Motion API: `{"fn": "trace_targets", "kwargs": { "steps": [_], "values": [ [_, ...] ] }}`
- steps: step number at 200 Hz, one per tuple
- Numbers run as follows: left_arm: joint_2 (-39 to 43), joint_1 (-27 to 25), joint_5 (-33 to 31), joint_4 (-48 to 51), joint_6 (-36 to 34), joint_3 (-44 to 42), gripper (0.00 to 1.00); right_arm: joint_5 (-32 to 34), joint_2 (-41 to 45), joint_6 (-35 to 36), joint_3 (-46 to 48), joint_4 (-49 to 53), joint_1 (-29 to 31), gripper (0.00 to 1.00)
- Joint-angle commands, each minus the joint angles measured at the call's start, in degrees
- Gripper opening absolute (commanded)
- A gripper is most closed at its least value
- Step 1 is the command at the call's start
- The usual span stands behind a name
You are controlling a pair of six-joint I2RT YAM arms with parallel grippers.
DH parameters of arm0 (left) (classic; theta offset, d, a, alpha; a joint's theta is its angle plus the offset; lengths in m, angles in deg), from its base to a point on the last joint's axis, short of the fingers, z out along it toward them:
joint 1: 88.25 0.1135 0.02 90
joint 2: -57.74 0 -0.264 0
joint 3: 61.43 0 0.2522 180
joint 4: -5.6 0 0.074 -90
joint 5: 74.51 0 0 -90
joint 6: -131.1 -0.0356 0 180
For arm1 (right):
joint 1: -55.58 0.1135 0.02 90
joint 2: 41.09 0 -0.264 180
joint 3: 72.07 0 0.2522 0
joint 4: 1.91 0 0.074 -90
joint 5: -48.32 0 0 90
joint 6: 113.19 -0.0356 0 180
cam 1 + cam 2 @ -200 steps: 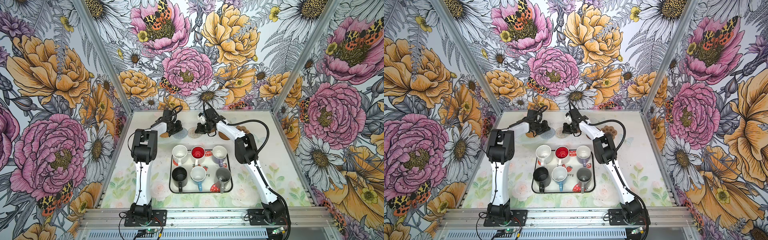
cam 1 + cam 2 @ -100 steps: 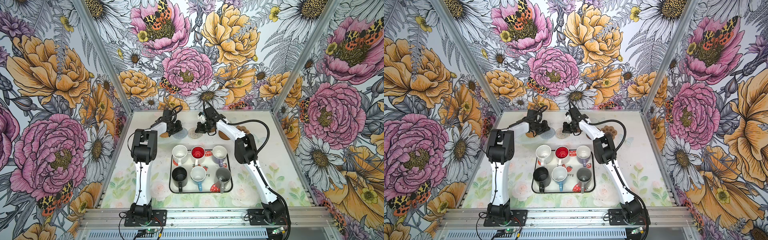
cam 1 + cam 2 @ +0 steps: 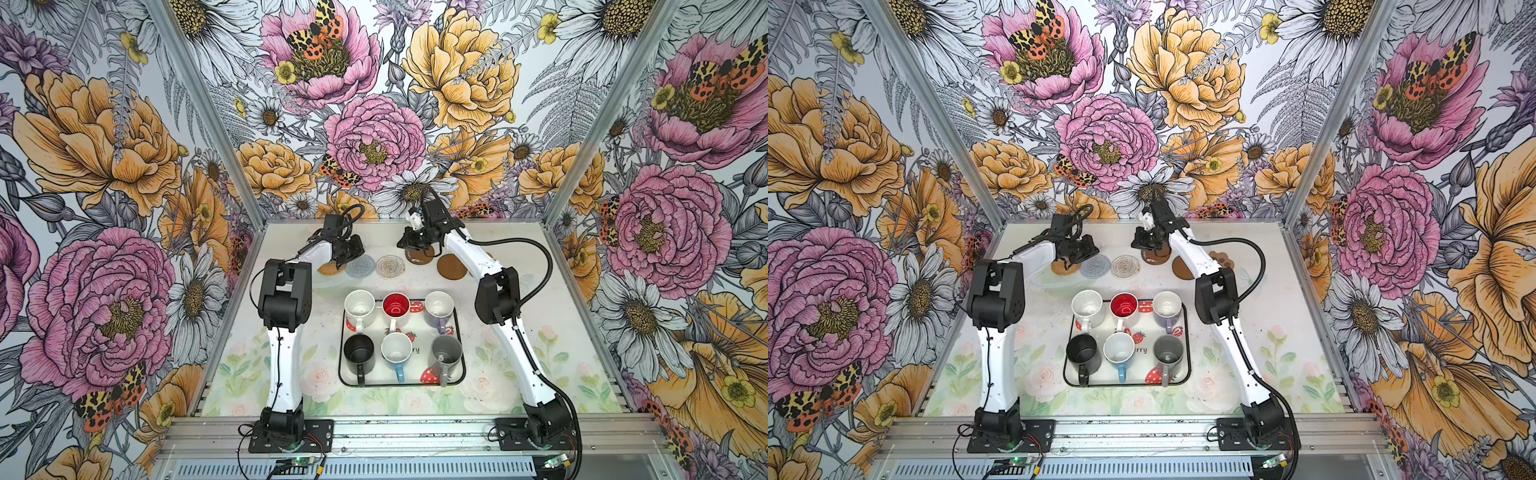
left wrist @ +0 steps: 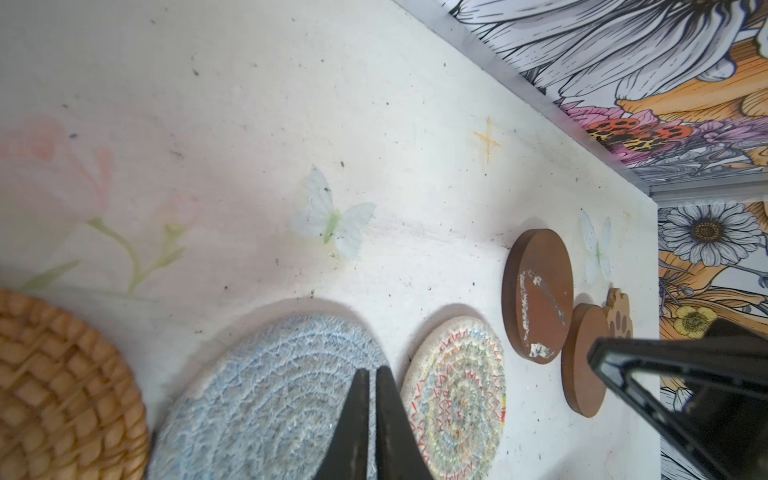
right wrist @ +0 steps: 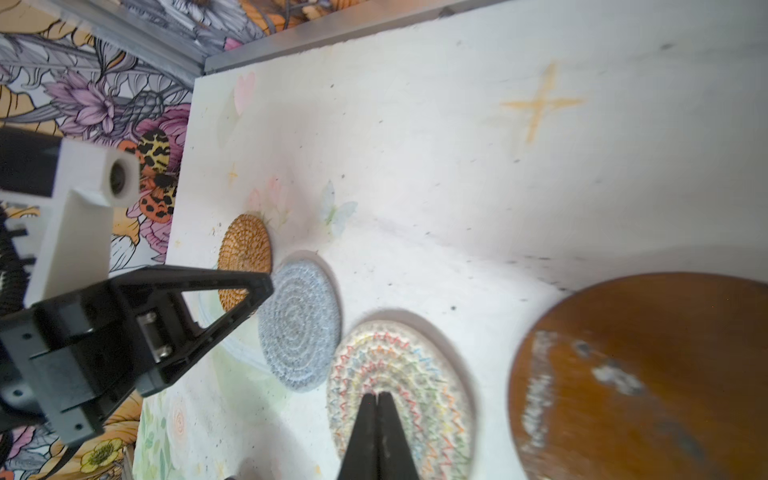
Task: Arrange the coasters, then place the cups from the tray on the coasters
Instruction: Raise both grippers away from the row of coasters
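Brown flat disc coaster [image 5: 644, 374] lies just beside R gripper [image 5: 377, 395], jaws closed & empty, tips over cream woven mat [image 5: 419, 361]; L gripper [image 4: 371, 372], jaws also together, sits farther, over blue-grey woven mat [image 4: 270, 395].

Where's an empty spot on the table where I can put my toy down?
Biggest bare patch: the table between the right arm and the right wall. Also free: between the left arm and the tray, and the strip behind the coasters by the back wall. Crowded: the tray, full of mugs, and the coaster row.
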Motion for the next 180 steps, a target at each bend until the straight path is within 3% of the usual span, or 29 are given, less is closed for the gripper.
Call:
{"fn": "trace_targets", "kwargs": {
  "steps": [1, 90, 180],
  "values": [
    [3.95, -1.03, -0.56, -0.56, 0.13, -0.18, 0.09, 0.87, -0.32, -0.75, -1.71, -0.30, -3.33, 0.00],
    [3.81, -4.12, 2.20, -1.94, 1.60, 3.59, 0.11, -0.47, -8.87, -5.96, -8.27, -5.80, -10.78, 0.00],
    [-9.74, -6.93, 6.88, -8.13, 6.29, 17.80, 0.12, -2.21, -12.62, -9.78, -8.27, -12.68, -12.47, 0.00]
  ]
}}
